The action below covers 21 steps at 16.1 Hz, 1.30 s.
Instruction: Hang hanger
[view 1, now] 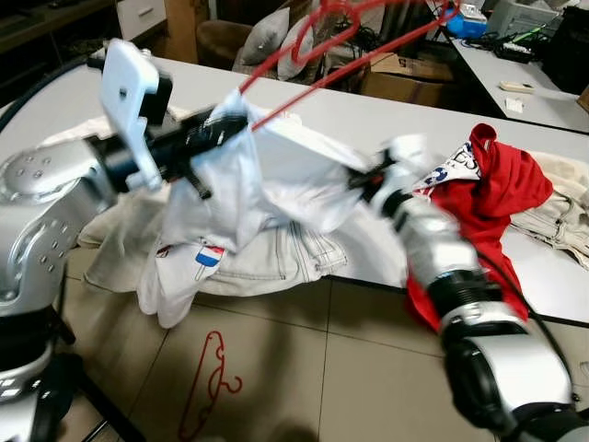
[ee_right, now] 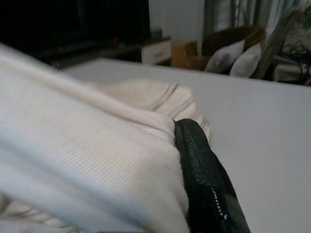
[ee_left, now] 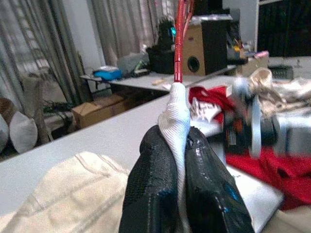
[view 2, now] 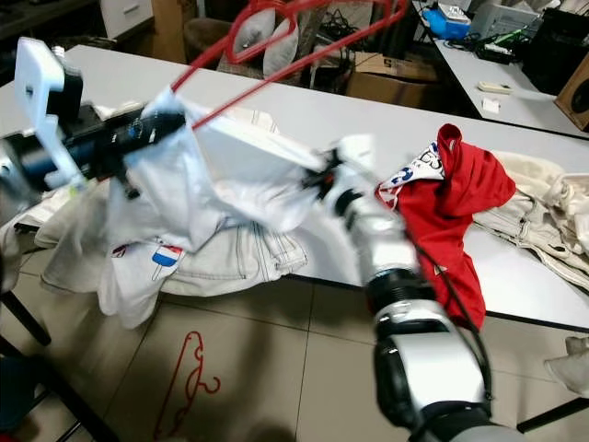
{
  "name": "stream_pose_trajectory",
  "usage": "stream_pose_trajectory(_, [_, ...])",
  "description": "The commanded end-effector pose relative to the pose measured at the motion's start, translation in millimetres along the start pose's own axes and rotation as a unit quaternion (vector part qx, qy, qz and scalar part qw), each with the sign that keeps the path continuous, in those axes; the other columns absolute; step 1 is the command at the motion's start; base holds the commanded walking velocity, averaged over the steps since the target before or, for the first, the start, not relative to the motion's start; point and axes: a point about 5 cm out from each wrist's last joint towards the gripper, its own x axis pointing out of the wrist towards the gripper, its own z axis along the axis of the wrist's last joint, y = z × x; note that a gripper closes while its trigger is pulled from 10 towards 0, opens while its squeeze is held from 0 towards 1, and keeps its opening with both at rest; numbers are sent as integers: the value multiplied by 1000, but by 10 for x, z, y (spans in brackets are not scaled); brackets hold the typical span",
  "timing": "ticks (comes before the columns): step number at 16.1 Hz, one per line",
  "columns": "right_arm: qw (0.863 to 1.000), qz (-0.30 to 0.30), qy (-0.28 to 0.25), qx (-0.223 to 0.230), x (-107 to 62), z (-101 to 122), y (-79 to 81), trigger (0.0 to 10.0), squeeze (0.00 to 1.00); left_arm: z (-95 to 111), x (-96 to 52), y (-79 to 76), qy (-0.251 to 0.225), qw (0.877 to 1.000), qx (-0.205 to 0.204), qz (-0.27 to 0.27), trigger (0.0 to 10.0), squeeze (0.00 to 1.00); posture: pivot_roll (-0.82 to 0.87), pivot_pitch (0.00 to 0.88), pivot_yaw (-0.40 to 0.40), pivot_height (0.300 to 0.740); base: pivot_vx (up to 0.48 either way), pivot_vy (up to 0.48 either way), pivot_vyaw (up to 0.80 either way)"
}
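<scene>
Here we see the left tool (view 1: 213,129) clenched on the white shirt (view 1: 276,175), the red hanger (view 1: 340,51) rising just above it; the right tool (view 1: 363,180) grips the shirt's other side over the bench (view 1: 386,120).

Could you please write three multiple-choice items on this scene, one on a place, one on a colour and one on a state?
1. Where does the spare hanger lie?
A. on the floor
B. on the table
C. on a chair

2. What colour is the garment lying on the table to the robot's right?
A. blue
B. red
C. green

3. What is the left gripper doing?
A. hanging open
B. resting on the table
C. pinching the white shirt

Answers: 1 A, it lies on the tiles below the table edge. 2 B, its cloth is bright red. 3 C, white cloth is clamped between its black fingers, with the red hanger rising from it.
</scene>
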Motion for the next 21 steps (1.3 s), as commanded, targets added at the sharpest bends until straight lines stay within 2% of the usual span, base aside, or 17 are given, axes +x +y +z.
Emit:
stream_pose_trajectory(1, [999, -15, -18, 24, -59, 99, -142, 0, 0, 32, -22, 6, -2, 1000, 13, -6, 0, 0, 252, 0, -108, 740, 0, 0, 0])
stream_pose_trajectory(3, [998, -24, -31, 51, -140, 217, -326, 0, 0, 1, -93, -25, 7, 999, 14, -36, 0, 0, 251, 0, -107, 740, 0, 0, 0])
stream_pose_trajectory(4, [995, -40, -40, 82, -226, 305, -505, 0, 0, -42, -166, -25, 20, 998, 16, -51, 0, 0, 246, 0, -104, 740, 0, 0, 0])
stream_pose_trajectory(6, [993, -55, -45, 99, -278, 350, -605, 0, 0, -55, -214, -26, 18, 998, 12, -60, 0, 0, 239, 0, -102, 740, 0, 0, 0])
stream_pose_trajectory(8, [985, -92, -57, 135, -370, 443, -790, 0, 0, -111, -296, -89, 39, 994, 4, -100, 0, 0, 232, 0, -106, 740, 0, 0, 0])
stream_pose_trajectory(10, [984, -94, -62, 140, -397, 525, -845, 0, 0, -238, -376, -136, 88, 989, 16, -116, 0, 0, 227, 0, -113, 740, 0, 0, 0])
stream_pose_trajectory(14, [982, -105, -62, 143, -467, 610, -961, 0, 0, -367, -477, -138, 126, 985, 25, -116, 0, 0, 224, 0, -121, 740, 0, 0, 0])
stream_pose_trajectory(16, [983, -103, -59, 138, -485, 636, -981, 0, 0, -441, -508, -23, 163, 983, 59, -65, 0, 0, 224, 0, -126, 740, 0, 0, 0])
stream_pose_trajectory(17, [985, -92, -57, 131, -480, 647, -965, 0, 0, -489, -508, 84, 183, 979, 83, -21, 0, 0, 223, 0, -127, 740, 0, 0, 0])
stream_pose_trajectory(19, [987, -77, -54, 127, -460, 649, -931, 0, 0, -481, -478, 110, 172, 981, 90, -4, 0, 0, 220, 0, -128, 740, 0, 0, 0])
stream_pose_trajectory(21, [990, -57, -48, 117, -435, 631, -878, 0, 0, -425, -420, 126, 138, 986, 87, 6, 0, 0, 216, 0, -125, 740, 0, 0, 0])
